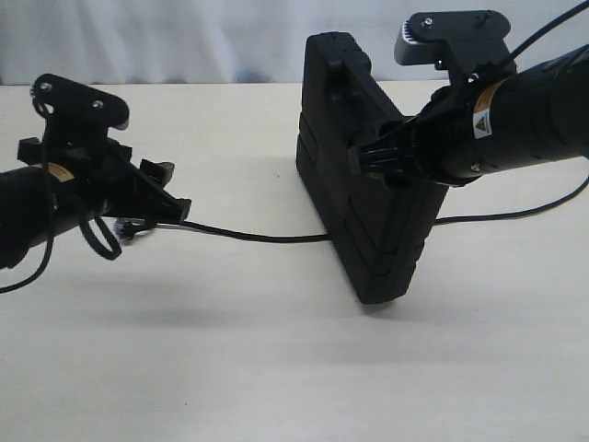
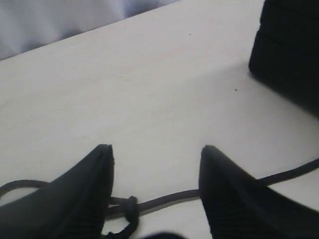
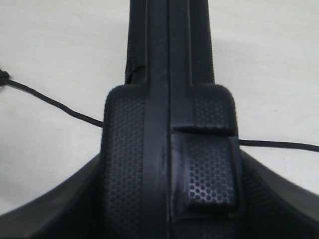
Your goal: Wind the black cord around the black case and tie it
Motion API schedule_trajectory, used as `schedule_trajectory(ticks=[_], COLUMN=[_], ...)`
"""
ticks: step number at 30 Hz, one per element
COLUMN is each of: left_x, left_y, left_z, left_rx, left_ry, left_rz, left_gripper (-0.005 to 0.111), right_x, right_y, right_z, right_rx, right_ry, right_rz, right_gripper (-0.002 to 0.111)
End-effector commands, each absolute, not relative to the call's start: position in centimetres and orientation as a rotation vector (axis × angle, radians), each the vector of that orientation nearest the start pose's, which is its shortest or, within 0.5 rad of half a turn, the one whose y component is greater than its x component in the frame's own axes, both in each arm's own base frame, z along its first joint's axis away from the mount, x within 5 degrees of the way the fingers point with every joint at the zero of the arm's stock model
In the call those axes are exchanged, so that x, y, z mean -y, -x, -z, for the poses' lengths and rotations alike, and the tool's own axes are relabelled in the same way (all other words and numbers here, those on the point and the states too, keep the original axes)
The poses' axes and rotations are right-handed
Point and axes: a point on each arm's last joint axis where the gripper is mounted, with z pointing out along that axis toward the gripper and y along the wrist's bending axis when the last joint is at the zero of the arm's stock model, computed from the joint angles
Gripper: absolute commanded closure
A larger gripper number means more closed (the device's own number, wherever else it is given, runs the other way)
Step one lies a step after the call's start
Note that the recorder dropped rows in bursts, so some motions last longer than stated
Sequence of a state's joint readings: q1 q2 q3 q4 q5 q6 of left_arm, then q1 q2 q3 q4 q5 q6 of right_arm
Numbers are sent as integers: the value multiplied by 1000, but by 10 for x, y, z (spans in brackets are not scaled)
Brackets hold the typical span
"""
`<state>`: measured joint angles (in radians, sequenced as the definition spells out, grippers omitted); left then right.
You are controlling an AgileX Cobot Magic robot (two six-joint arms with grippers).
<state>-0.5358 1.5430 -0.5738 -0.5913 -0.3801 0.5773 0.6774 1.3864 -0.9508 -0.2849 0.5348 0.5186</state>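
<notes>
We find the right arm reaching in level from the right edge of the counter. Its tool is clenched across the black case, which stands on edge near the far edge, right of middle. The left arm sits low at the left edge, its tool released, fingers apart over the black cord. A yellow warning label on the right arm is unreadable. The cord runs along the counter to the case's foot and on toward the right edge. Bare counter stretches from there to the near edge.
</notes>
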Motion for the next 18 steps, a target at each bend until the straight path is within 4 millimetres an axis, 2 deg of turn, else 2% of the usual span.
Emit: schedule_trajectory(ticks=[1,6,9,13,18], left_x=[142,145,144,138,127], left_y=[-269,-287,-300,-318,-333], left_z=[-181,-176,-173,-166,-137], left_rx=[-2182,-2316,-2341,-2375,-2469], left_ry=[-656,-1011,-1134,-1112,-1085], left_rz=[151,122,68,50,44], left_gripper=[57,57,57,57,57], right_x=[-171,-170,-170,-170,-170], right_y=[-233,-233,-233,-233,-233], right_z=[-285,-284,-284,-284,-284], right_rx=[-2339,-2352,-2354,-2354,-2354], right_ry=[445,447,447,447,447], right_rz=[-270,-258,-256,-256,-256], right_gripper=[104,104,104,104,104])
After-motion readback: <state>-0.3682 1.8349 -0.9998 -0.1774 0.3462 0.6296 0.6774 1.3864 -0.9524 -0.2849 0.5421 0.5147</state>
